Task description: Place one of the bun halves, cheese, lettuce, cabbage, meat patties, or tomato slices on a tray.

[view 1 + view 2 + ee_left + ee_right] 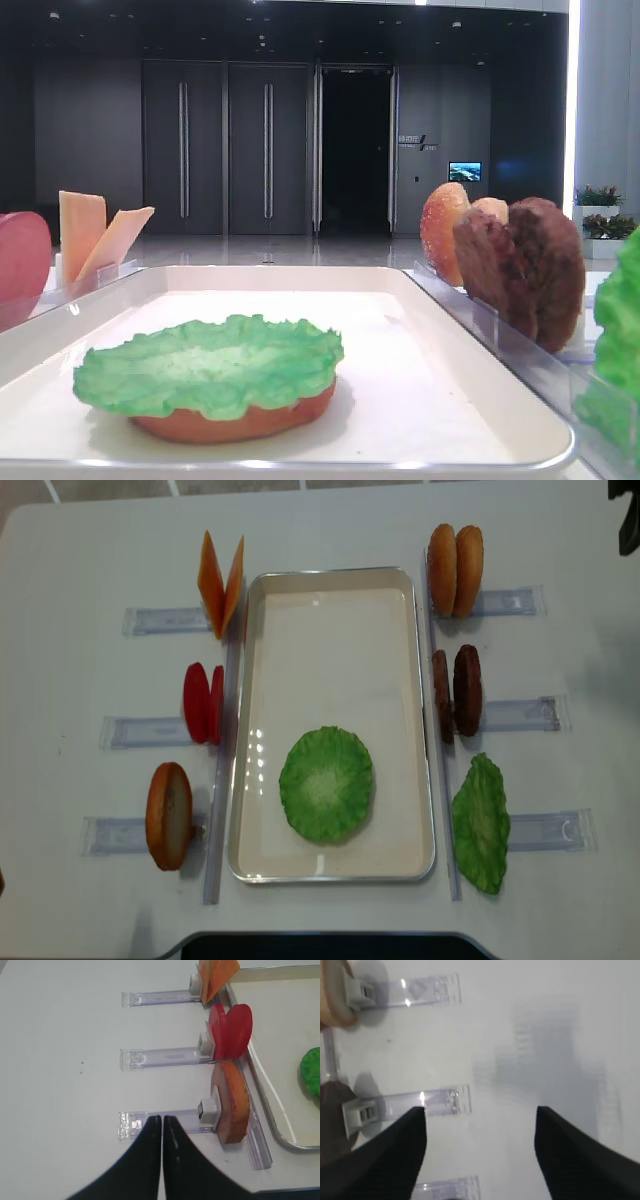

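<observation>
On the off-white tray [425, 720] a green lettuce leaf [326, 783] lies over a bun half [235, 420]. Left of the tray, cheese [220, 580], tomato slices [202, 702] and a bun half [168, 815] stand in clear holders. To its right stand two bun halves [455, 570], two meat patties [455, 692] and another lettuce leaf [481, 823]. My left gripper [161, 1119] is shut and empty, over the holder strip left of the bun half [231, 1102]. My right gripper [480, 1120] is open and empty above bare table, right of the patty's holder [427, 1102].
Clear plastic holder strips [525, 713] stick out sideways from both rows across the white table [80, 540]. The tray's raised rim [265, 1105] runs close beside the left row. A dark part of an arm [627, 515] shows at the far right corner.
</observation>
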`<state>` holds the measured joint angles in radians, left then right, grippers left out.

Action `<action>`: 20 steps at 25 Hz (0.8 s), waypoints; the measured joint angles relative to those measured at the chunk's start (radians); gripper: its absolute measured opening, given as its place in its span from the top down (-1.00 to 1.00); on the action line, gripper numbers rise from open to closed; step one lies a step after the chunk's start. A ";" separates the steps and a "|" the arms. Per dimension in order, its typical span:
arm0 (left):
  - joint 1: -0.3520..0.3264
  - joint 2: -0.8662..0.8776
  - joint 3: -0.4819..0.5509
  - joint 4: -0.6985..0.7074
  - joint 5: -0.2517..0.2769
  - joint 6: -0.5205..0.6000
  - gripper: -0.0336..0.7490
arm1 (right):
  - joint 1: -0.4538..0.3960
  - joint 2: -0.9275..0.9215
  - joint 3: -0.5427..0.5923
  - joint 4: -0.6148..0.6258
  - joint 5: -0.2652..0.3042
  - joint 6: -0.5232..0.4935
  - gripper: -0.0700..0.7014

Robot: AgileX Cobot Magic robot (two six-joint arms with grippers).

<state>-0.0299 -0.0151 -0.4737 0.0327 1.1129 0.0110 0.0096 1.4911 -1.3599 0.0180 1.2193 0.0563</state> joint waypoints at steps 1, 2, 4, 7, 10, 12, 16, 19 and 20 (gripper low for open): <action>0.000 0.000 0.000 0.000 0.000 0.000 0.91 | 0.000 -0.026 0.042 -0.004 0.000 -0.001 -0.40; 0.000 0.000 0.000 0.000 0.000 0.000 0.91 | 0.000 -0.055 0.079 -0.006 0.001 -0.001 -0.40; 0.000 0.000 0.000 0.000 0.000 0.000 0.91 | 0.000 -0.116 0.166 -0.007 0.001 -0.001 -0.40; 0.000 0.000 0.000 0.000 0.000 0.000 0.91 | 0.000 -0.229 0.293 -0.007 0.002 -0.002 -0.40; 0.000 0.000 0.000 0.000 0.000 0.000 0.91 | 0.000 -0.371 0.412 -0.007 0.004 -0.005 -0.40; 0.000 0.000 0.000 0.000 0.000 0.000 0.91 | 0.000 -0.466 0.478 -0.007 0.003 -0.006 -0.40; 0.000 0.000 0.000 0.000 0.000 0.000 0.91 | 0.000 -0.700 0.577 -0.007 0.005 -0.010 -0.40; 0.000 0.000 0.000 0.000 0.000 0.000 0.91 | 0.000 -0.862 0.612 -0.008 0.007 -0.011 -0.40; 0.000 0.000 0.000 0.000 0.000 0.000 0.91 | 0.000 -0.910 0.625 -0.008 0.006 -0.012 -0.40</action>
<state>-0.0299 -0.0151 -0.4737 0.0327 1.1129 0.0110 0.0096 0.5812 -0.7349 0.0100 1.2249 0.0442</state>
